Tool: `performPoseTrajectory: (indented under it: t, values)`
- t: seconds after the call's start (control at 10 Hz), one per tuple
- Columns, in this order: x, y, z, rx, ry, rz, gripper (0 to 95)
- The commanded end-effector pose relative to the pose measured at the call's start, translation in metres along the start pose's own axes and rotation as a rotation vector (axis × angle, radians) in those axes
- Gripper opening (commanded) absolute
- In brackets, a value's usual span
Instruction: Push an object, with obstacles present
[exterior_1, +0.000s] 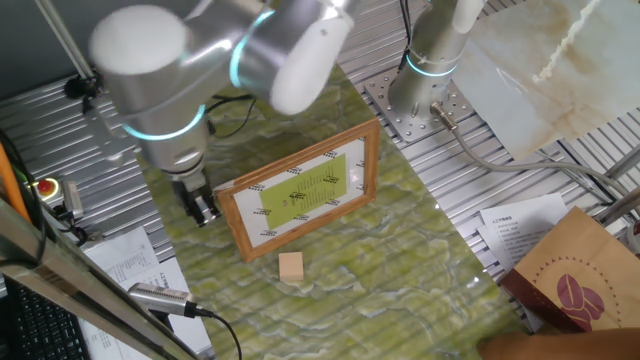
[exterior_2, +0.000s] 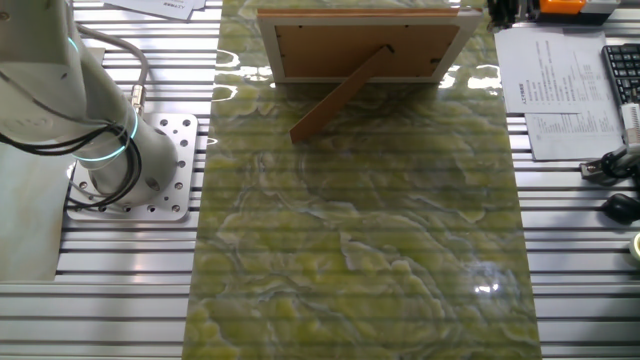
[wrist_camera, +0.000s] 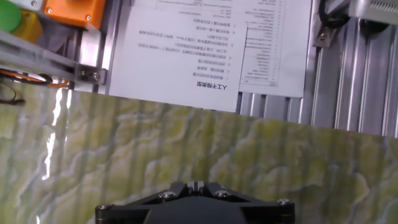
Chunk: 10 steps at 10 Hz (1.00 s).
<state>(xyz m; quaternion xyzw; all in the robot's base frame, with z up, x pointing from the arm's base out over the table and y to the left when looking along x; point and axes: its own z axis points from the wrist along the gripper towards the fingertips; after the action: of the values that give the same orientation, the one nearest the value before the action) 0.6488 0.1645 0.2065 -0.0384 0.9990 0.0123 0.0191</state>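
Observation:
The small light-brown wooden cube (exterior_1: 291, 266) sits on the green marbled mat (exterior_1: 400, 260), just in front of the picture frame (exterior_1: 300, 188). The frame stands upright on its prop, with a light wood border and a yellow-green sheet inside. Its brown back shows in the other fixed view (exterior_2: 365, 45) and hides the cube there. My gripper (exterior_1: 202, 208) is shut and empty. It hangs well above the mat's left edge, beside the frame's left end and apart from the cube. In the hand view the gripper (wrist_camera: 198, 185) shows its tips together over bare mat, with no cube in sight.
A brown coffee-bean paper bag (exterior_1: 575, 280) lies at the right front. Printed papers (wrist_camera: 211, 43) lie on the ribbed metal table beyond the mat edge. The arm's base (exterior_1: 420, 95) stands at the back. A cabled handle (exterior_1: 160, 297) lies at the front left.

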Motion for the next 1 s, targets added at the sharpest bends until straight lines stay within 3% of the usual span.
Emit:
performPoseTrajectory:
  t: [0.1, 0.3, 0.5, 0.7, 1.0]
  values:
    - [0.0051, -0.0022, 0.0001, 0.002, 0.01, 0.01, 0.0]
    - [0.0051, -0.0022, 0.0001, 0.002, 0.015, -0.028, 0.0]
    - [0.0051, -0.0022, 0.0001, 0.005, -0.01, -0.043, 0.0]
    - [0.0051, -0.0022, 0.0001, 0.006, -0.013, -0.041, 0.0]
    - [-0.0024, -0.0044, -0.007, 0.006, 0.014, -0.038, 0.0]
